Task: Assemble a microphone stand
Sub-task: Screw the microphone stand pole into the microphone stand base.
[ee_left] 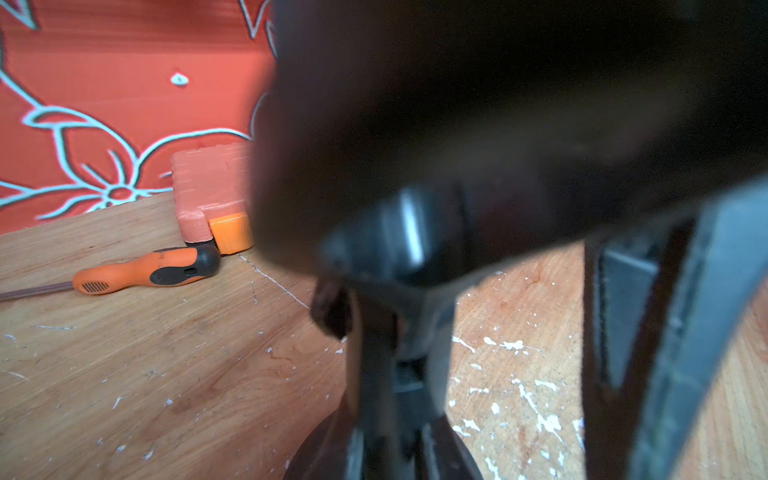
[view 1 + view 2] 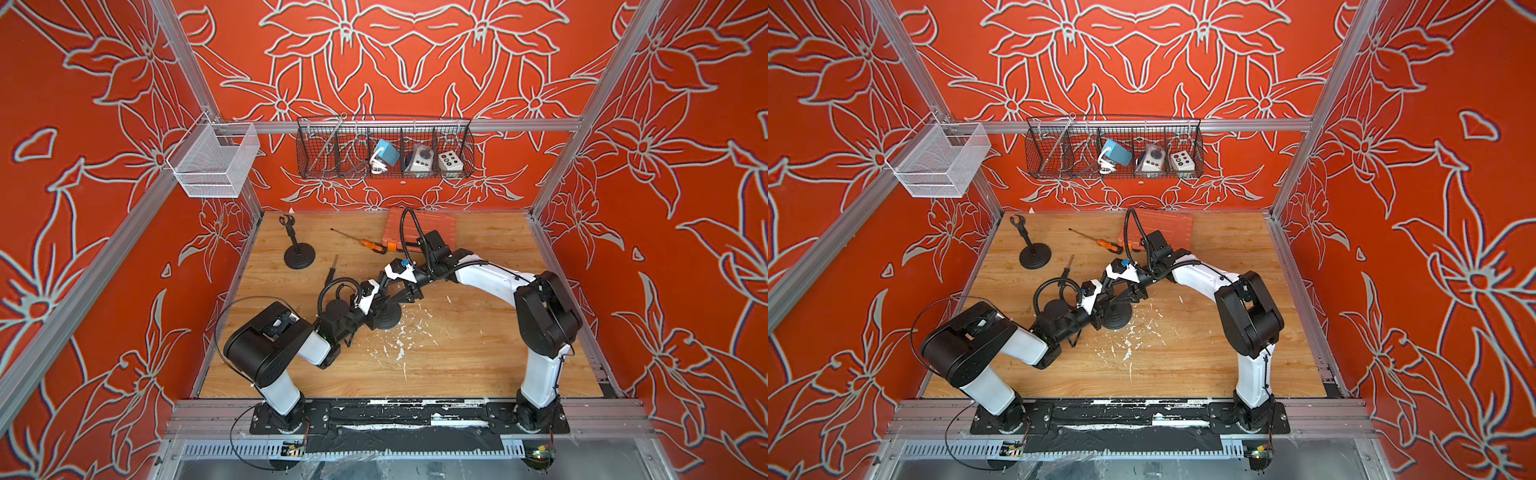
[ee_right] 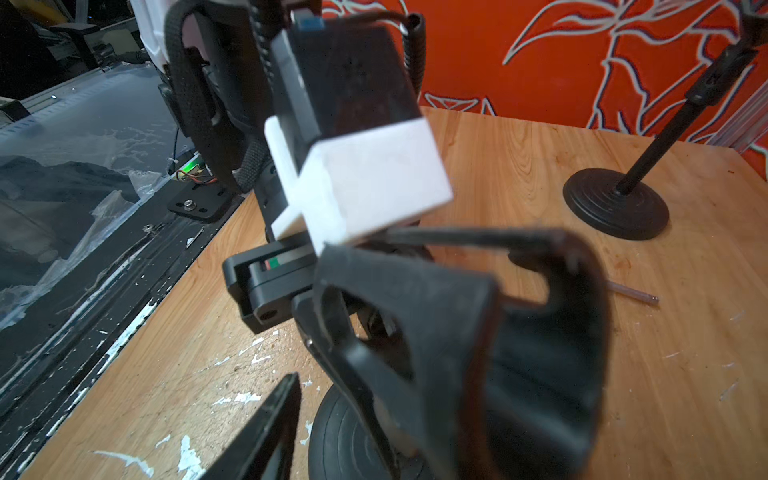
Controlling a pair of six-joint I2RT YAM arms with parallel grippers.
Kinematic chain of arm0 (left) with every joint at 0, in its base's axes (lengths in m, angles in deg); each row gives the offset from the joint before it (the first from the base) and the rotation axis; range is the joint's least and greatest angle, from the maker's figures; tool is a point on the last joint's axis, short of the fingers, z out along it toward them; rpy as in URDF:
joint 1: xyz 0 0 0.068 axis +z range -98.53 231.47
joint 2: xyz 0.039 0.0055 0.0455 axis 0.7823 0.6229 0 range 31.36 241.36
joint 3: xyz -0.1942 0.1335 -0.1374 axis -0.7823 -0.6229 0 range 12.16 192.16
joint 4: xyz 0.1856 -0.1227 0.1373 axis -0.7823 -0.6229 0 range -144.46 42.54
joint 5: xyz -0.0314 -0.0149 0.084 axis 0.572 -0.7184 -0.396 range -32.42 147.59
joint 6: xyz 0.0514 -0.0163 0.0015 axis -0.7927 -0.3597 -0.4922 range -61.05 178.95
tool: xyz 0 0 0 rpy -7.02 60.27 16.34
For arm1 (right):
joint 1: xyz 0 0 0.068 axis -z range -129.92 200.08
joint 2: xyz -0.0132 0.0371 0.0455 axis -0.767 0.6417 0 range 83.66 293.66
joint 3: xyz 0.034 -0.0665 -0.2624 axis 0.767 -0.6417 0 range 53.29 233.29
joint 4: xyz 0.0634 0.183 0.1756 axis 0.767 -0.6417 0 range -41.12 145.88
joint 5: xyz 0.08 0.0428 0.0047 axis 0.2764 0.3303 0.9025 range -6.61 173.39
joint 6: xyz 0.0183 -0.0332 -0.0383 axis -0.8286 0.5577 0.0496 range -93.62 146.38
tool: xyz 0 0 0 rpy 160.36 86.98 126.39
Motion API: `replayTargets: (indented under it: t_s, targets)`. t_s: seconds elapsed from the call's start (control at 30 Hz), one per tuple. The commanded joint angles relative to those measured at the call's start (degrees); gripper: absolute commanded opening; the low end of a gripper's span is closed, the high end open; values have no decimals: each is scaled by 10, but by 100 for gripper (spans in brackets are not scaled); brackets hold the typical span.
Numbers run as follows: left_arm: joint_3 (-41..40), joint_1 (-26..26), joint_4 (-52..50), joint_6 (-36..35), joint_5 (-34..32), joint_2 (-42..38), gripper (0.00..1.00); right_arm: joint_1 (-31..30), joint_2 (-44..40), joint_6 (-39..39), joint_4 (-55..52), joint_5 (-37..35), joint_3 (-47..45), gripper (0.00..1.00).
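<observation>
Black is the stand (image 2: 388,318) in the middle of the wooden counter (image 2: 457,365), where both arms meet. The left hand (image 2: 376,307) is squeezed shut on it, high up, just under its clip. The right hand (image 2: 397,296) is at the clip (image 3: 540,365) on top of it, with its fingers (image 3: 270,436) partly apart; I cannot tell if it grips the clip. A second stand (image 2: 297,254) is up at the far left, well apart. An orange screwdriver (image 2: 374,246) lies at the far side, just beside an orange box (image 2: 442,220)
</observation>
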Motion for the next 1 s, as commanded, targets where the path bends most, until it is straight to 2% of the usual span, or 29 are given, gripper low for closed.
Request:
replayTargets:
  t_s: [0.0,0.17,0.3,0.47,0.6,0.83,0.97]
  targets:
    - [-10,-7,-44,15,19,24,0,-7,10,17,-14,31,14,57]
    - [-11,-6,-34,18,22,33,1,-8,10,5,2,33,5,48]
    - [-12,-6,-29,25,16,31,1,-12,4,-21,38,27,-20,30]
    - [-15,-7,-24,28,17,30,2,-15,-4,-76,105,-3,-64,13]
    - [-12,-7,-22,34,20,24,11,-16,-14,-138,177,-33,-110,0]
    - [1,-7,-55,33,19,-8,30,-24,-48,-283,355,-126,-221,0]
    - [9,-7,-62,32,14,-15,32,-40,-66,-363,426,-221,-274,0]
